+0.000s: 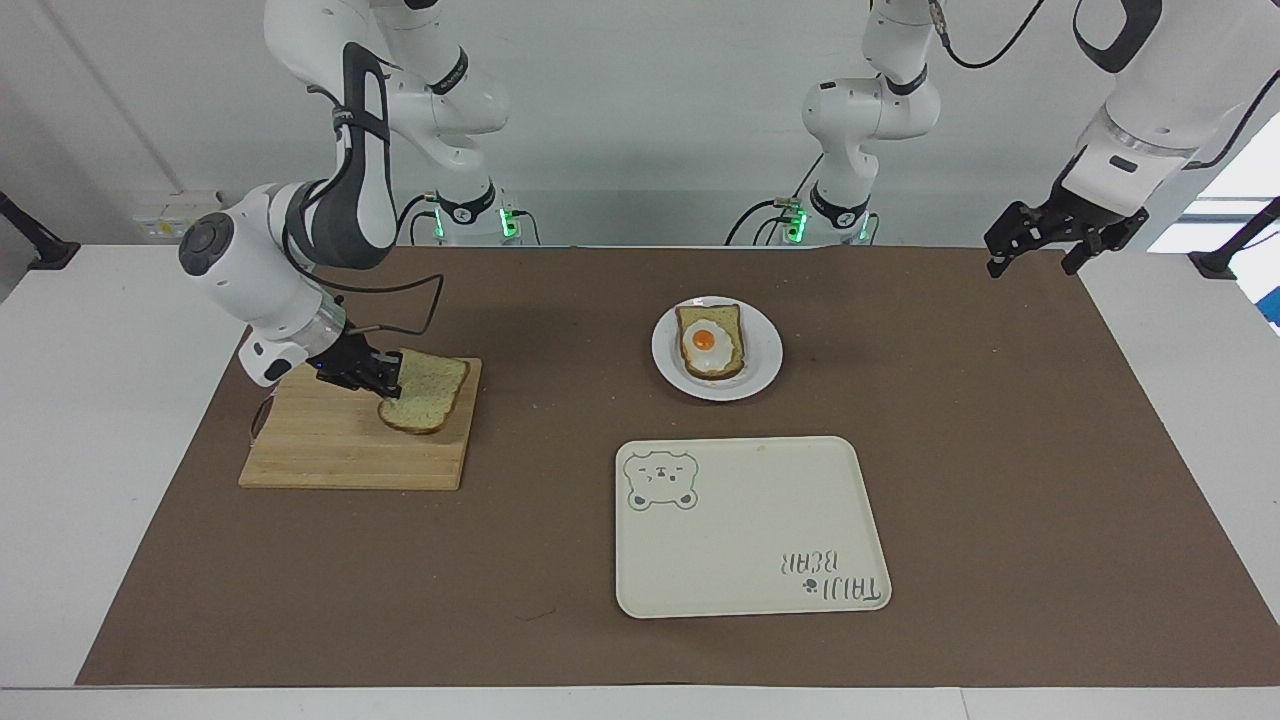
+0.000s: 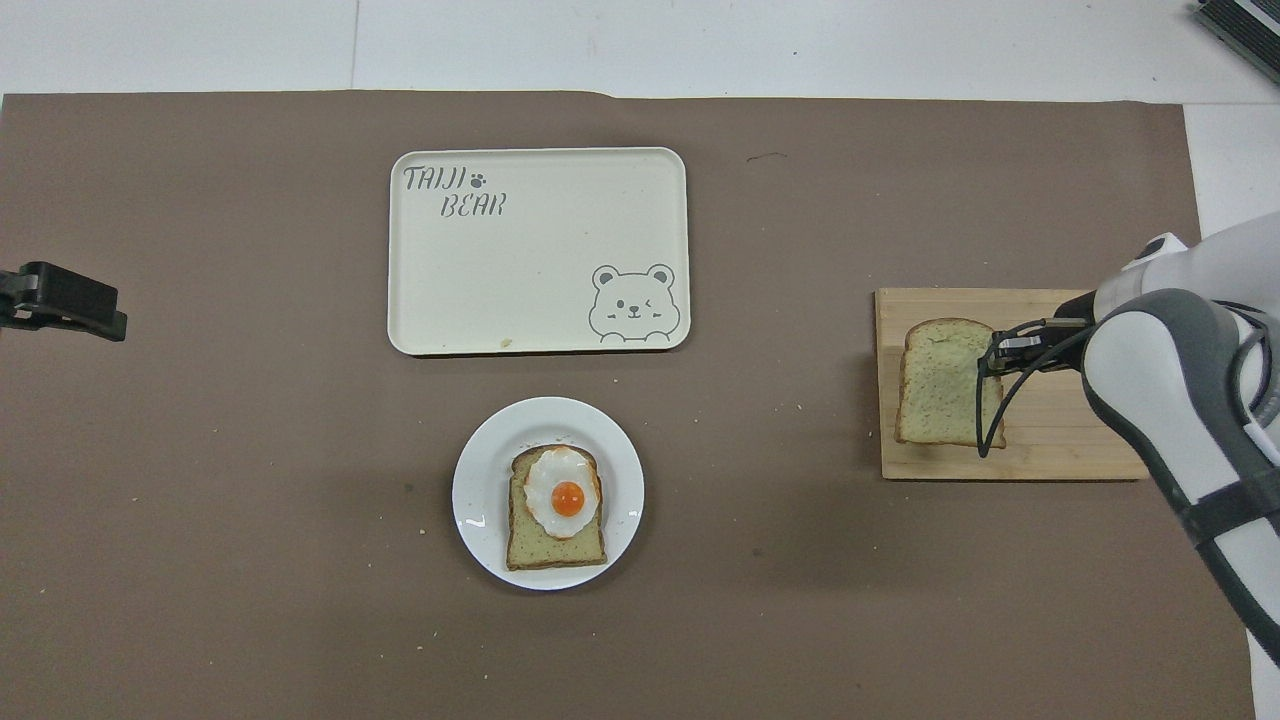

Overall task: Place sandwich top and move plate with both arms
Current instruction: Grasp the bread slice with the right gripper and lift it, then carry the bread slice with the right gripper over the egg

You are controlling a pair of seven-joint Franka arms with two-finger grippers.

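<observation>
At the facing view's left, the right gripper (image 1: 383, 383) is pinching the sandwich top (image 1: 428, 389) by one edge, risking sagging or tearing.

left pincer (image 2: 60, 300) cut off at overhead edge, fingers indistinct

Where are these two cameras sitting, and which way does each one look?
Facing view: high across the table, looking at the robots; both arms show, right pincer holding the bread above the board, left pincer waiting over the table's end.
Overhead view: above the robots' end, looking steeply down; only the right forearm and both pincers show.
Shared, half a turn apart: plate, tray, board, bread.
</observation>
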